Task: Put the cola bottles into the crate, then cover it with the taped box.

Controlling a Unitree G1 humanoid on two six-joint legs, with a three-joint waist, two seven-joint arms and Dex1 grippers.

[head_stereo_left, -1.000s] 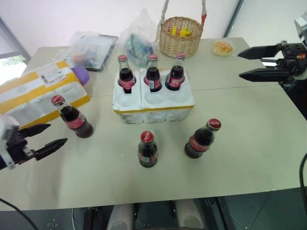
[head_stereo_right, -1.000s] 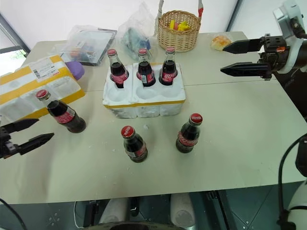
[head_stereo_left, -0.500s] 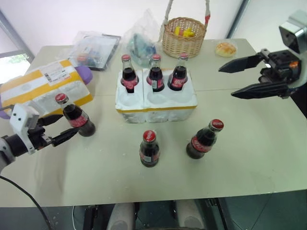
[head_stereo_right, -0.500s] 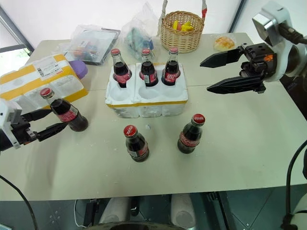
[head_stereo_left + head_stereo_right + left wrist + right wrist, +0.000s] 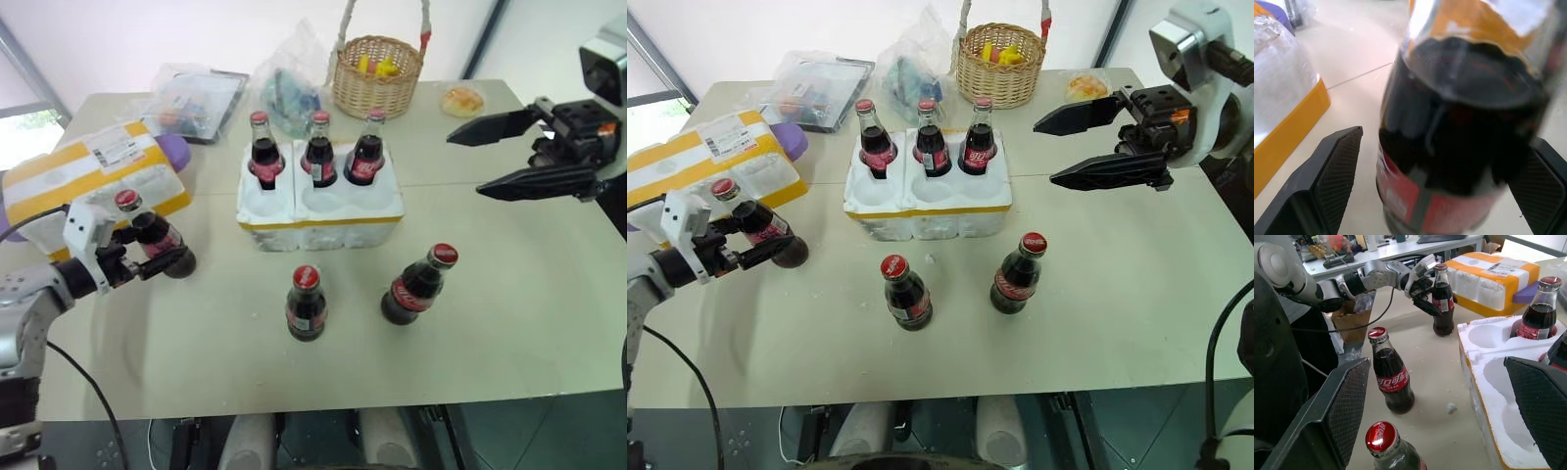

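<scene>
We are mid-loading: our left tool (image 5: pixel 752 243) straddles, jaws wide, a cola bottle (image 5: pixel 759 225) near the desk's left edge, and must next clench and carry it to the crate (image 5: pixel 926 201), while our right tool (image 5: pixel 1095 142) hangs released.

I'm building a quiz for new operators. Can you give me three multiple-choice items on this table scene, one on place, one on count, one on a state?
1. Where is the wicker basket?
A. behind the crate
B. in front of the crate
C. on the taped box

2. How many cola bottles stand in the crate?
A. one
B. three
C. six

3. The left pincer is
A. shut on a cap
B. open around a bottle
C. lifting the box

Answers:
1 A: the wicker basket sits beyond the crate.
2 B: three fill its back row.
3 B: the left pincer has its fingers either side of a bottle, with gaps.
</scene>
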